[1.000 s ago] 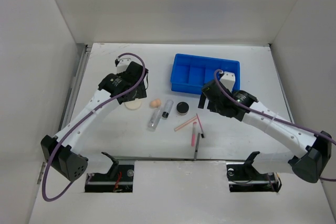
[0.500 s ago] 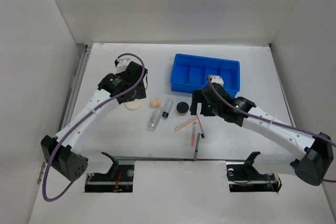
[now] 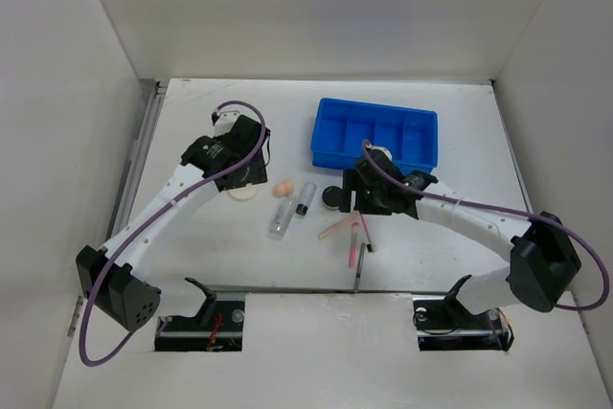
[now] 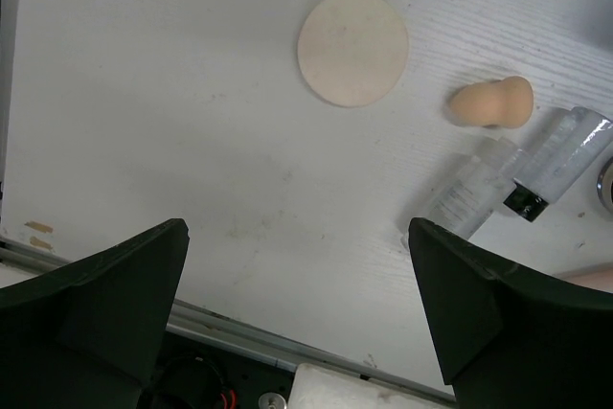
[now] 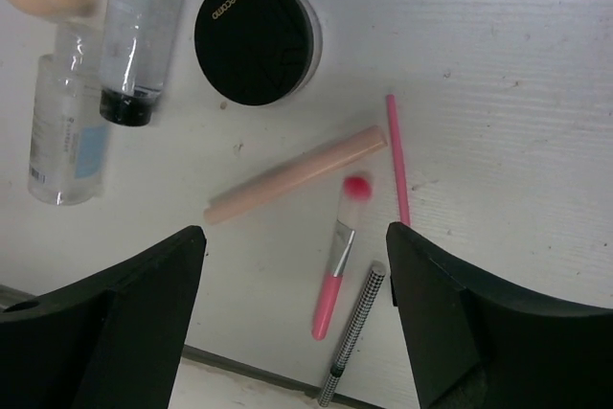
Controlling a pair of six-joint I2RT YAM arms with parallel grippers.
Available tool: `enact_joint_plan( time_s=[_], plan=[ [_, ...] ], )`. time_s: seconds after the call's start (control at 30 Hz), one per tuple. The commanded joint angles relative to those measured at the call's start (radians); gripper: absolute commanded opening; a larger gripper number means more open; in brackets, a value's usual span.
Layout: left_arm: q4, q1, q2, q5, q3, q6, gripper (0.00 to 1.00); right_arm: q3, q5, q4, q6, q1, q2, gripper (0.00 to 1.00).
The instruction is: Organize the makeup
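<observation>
No sorting was yet done. The blue divided tray (image 3: 330, 160), beyond the right gripper (image 5: 295, 232), showed no makeup in its visible compartments. That gripper hung jaws apart and empty, with the pink brush (image 5: 335, 265) and peach stick (image 5: 295, 174) beneath it and the round black jar (image 5: 254, 40) ahead-left. The left gripper (image 4: 295, 227) was spread wide and empty, with the cream round puff (image 4: 352, 48) ahead.

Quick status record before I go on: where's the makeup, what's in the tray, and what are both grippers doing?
left gripper: open, empty, over bare table short of the cream round puff
right gripper: open, empty, over the peach stick and pink brush
also on table: peach egg sponge, clear tube, dark-capped vial, round black jar, thin pink pencil, checkered pencil
blue tray: no makeup visible inside
sorted so far: nothing
</observation>
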Motion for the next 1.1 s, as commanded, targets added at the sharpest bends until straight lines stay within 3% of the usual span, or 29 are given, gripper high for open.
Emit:
enact_joint_plan(
  time_s=[0.0, 0.07, 0.13, 0.2, 0.37, 0.73, 1.07],
  plan=[
    [0.007, 0.006, -0.011, -0.001, -0.009, 0.011, 1.00, 0.062, 0.055, -0.001, 0.072, 0.008, -0.014, 0.82],
    [0.007, 0.006, -0.011, -0.016, -0.009, 0.011, 1.00, 0.083, 0.087, -0.001, 0.049, 0.008, 0.024, 0.82],
    [0.007, 0.006, -0.046, -0.042, -0.020, 0.000, 1.00, 0.119, 0.098, -0.001, -0.002, 0.008, 0.067, 0.95],
    [0.019, 0.006, -0.069, -0.053, -0.032, 0.000, 1.00, 0.151, 0.112, -0.001, -0.043, 0.019, 0.101, 1.00],
    [0.019, 0.006, -0.098, -0.088, -0.032, -0.004, 1.00, 0.295, 0.286, -0.062, -0.126, 0.118, 0.237, 1.00],
    [0.032, 0.006, -0.123, -0.100, -0.050, -0.004, 1.00, 0.352, 0.251, -0.053, -0.186, 0.118, 0.444, 1.00],
    [0.022, 0.006, -0.095, -0.100, -0.030, -0.004, 1.00, 0.352, 0.230, 0.034, -0.195, 0.109, 0.513, 1.00]
  ],
)
